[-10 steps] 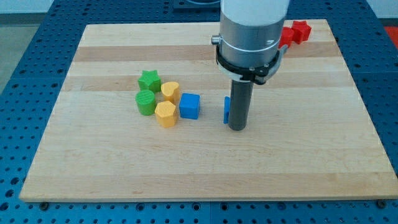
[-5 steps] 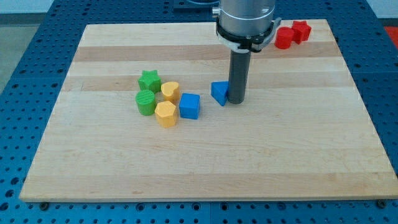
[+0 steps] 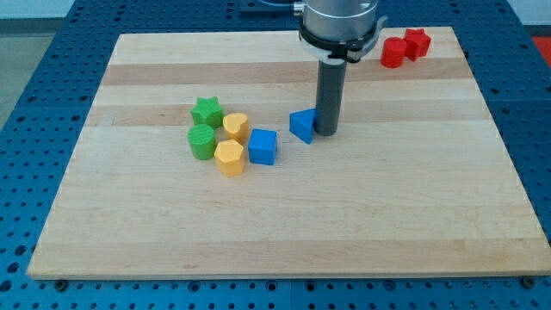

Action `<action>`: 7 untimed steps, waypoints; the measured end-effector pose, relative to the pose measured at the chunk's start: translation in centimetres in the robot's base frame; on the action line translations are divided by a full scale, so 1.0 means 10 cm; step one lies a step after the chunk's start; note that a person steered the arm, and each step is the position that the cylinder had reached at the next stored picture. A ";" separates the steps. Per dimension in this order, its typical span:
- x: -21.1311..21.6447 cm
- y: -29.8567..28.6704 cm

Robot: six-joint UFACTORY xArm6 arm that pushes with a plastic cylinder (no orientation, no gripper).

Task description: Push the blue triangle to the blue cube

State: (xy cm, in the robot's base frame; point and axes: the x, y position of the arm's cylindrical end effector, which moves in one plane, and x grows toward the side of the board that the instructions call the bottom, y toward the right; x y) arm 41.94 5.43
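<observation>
The blue triangle point(image 3: 301, 126) lies near the middle of the wooden board. The blue cube point(image 3: 263, 146) sits a short way to its lower left, with a small gap between them. My tip point(image 3: 326, 132) stands on the board right against the triangle's right side. The dark rod rises from there to the arm's grey body at the view's top.
Left of the blue cube sit a yellow block point(image 3: 229, 158), another yellow block point(image 3: 237, 127), a green cylinder point(image 3: 202, 142) and a green star point(image 3: 207, 112). Two red blocks point(image 3: 405, 47) sit at the board's top right corner.
The tip moved up the view from lower on the board. The blue triangle went up and left, toward the blue cube, and now shows more of itself.
</observation>
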 end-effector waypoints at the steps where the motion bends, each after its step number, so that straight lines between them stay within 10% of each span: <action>1: -0.01 -0.01; 7: -0.06 -0.21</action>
State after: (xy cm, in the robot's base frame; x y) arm 41.36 3.29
